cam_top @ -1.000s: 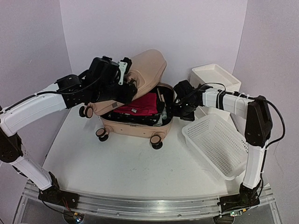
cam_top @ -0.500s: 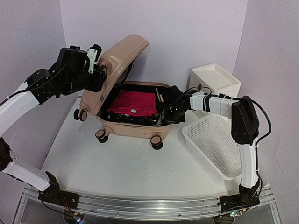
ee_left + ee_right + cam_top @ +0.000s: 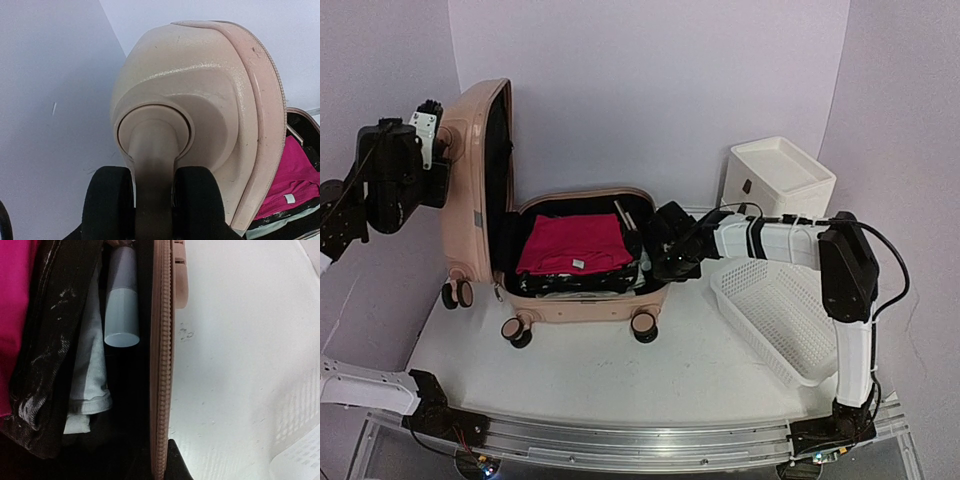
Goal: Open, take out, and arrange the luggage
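We fear the half-spread left gripper [image 3: 154, 197], clamped on the upright lid [image 3: 470, 170] of the pale-pink hard-shell luggage [image 3: 580, 303], slips, dropping it on the pinched-closed right gripper [image 3: 670, 262], hold unclear.

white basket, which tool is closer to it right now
Right. The right tool is at the luggage's right rim, just left of the white basket. The left tool is far across, holding the raised lid at the luggage's left side.

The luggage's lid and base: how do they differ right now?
The lid stands upright, gripped by the left gripper; the base lies flat. The lid's inside shows only black lining; the base is packed with clothes, a pink garment on top. Both are pale-pink hard shell.
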Motion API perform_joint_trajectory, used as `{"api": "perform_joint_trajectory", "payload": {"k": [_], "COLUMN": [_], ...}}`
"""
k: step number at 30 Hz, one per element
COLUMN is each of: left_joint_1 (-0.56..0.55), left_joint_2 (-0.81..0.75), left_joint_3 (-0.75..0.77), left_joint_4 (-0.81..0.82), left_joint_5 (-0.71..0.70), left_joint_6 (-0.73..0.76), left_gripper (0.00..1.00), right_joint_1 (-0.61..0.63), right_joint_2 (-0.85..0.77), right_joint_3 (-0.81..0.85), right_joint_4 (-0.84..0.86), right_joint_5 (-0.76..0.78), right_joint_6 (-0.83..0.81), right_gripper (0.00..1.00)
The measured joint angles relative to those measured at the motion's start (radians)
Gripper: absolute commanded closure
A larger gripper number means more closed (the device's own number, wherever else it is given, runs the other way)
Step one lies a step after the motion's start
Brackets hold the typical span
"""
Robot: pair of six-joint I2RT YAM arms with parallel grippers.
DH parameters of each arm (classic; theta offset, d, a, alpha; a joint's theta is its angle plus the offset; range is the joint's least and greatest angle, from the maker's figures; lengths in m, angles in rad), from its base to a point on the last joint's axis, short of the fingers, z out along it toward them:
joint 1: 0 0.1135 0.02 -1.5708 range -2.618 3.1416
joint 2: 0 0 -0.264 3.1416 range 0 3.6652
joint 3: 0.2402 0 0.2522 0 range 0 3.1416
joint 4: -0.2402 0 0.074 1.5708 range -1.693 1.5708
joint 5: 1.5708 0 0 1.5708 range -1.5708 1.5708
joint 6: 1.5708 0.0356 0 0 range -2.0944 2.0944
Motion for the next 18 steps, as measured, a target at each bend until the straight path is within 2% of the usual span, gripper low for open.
{"api": "perform_joint_trajectory", "payload": {"k": [6,12,16,17,18], "left_joint_1": [0.000,0.000,0.000,0.000,0.000], "left_joint_2": [-0.160,-0.344,-0.373,-0.370,-0.367], "left_joint_3": [-0.109,-0.296,-0.344,-0.353,-0.357], "left_joint_4": [0.039,0.274,0.379,0.405,0.416], "left_joint_5": [-0.052,-0.090,-0.105,-0.109,-0.111], "left_joint_6": [0.110,0.364,0.449,0.461,0.466], "left_gripper": [1.00,1.00,1.00,1.00,1.00], "right_joint_1": [0.064,0.101,0.132,0.139,0.146], "right_joint_2": [-0.026,-0.026,-0.024,-0.022,-0.021], "right_joint_3": [-0.079,-0.121,-0.158,-0.163,-0.166], "right_joint_4": [0.131,0.265,0.373,0.391,0.404], "right_joint_5": [0.000,0.001,0.001,0.002,0.003], "right_joint_6": [0.094,0.170,0.211,0.217,0.222], "right_gripper": [1.00,1.00,0.99,0.93,0.83]}}
